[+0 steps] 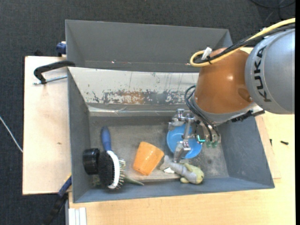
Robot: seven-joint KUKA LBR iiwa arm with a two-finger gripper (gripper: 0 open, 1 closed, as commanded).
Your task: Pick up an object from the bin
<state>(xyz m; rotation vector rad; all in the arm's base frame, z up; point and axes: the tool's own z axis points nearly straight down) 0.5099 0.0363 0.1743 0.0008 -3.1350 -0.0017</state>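
Beneath pincer (183, 146): blue round dish (173, 138) (right of bin (123, 134)).

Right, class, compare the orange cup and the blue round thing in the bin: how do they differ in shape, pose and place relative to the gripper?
The orange cup is a tapered tumbler; the blue round thing looks like a flat disc. The cup lies tipped on its side; the blue thing lies flat. The gripper stands over the blue thing and hides part of it; the cup lies uncovered beside it. Both rest in the bin.
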